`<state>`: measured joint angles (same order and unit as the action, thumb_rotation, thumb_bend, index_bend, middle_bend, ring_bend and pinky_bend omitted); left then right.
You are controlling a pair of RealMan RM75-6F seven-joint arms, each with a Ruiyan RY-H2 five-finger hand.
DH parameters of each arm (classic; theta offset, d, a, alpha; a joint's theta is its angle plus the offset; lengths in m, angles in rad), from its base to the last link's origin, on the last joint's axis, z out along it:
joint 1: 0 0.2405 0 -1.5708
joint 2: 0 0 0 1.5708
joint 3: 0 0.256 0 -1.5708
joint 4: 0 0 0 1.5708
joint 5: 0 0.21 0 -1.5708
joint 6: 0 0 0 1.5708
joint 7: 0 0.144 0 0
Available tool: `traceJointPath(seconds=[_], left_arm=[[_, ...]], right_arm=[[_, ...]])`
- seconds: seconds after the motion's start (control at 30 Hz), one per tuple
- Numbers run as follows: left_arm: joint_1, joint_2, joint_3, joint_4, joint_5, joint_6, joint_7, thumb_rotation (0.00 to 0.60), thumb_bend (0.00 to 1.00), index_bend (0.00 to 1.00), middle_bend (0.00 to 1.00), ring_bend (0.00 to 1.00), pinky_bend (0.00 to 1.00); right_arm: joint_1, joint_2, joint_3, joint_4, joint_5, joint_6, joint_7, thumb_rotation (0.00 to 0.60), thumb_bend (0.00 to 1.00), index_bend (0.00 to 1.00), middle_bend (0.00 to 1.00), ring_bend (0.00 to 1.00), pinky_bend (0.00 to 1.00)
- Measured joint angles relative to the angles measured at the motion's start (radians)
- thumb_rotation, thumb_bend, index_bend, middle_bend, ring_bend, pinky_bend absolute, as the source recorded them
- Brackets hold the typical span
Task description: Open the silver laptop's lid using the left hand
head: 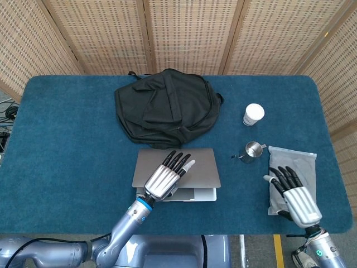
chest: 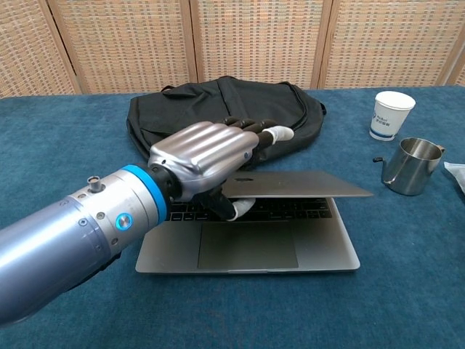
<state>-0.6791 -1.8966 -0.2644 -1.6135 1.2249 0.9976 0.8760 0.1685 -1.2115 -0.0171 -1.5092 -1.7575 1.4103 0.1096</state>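
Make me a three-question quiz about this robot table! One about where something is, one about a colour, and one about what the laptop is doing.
1. Where is the black backpack?
A. behind the laptop
B. on the laptop
C. under the table

2. What colour is the paper cup?
A. red
B. white
C. green

3. How is the silver laptop?
A. shut flat
B. partly open
C. folded fully back

Answers:
1 A, it lies on the far side of the laptop.
2 B, it is white, beside the steel jug.
3 B, the left hand holds the lid raised and the keyboard shows.
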Motion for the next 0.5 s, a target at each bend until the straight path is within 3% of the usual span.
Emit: traceJointPath(seconds=[0.33, 0.5], left_arm=[[-0.033, 0.059, -0.026, -0.031, -0.045, 0.023, -0.027, 0.6, 0.5, 0.0, 0.0, 0.0, 0.0], [-0.037, 0.1, -0.04, -0.06, -0.063, 0.039, -0.06, 0.6, 0.49, 0.0, 0.0, 0.0, 0.0]], right_arm=[[0.15, -0.025, -0.045, 0.006, -0.099, -0.16, 0.025, 0.6, 0.96, 0.23, 0.15, 0.0, 0.09], [0.207, -0.041, -0.049, -0.012, -0.1, -0.241, 0.015, 0.6, 1.0, 0.23, 0.15, 0.01, 0.1]])
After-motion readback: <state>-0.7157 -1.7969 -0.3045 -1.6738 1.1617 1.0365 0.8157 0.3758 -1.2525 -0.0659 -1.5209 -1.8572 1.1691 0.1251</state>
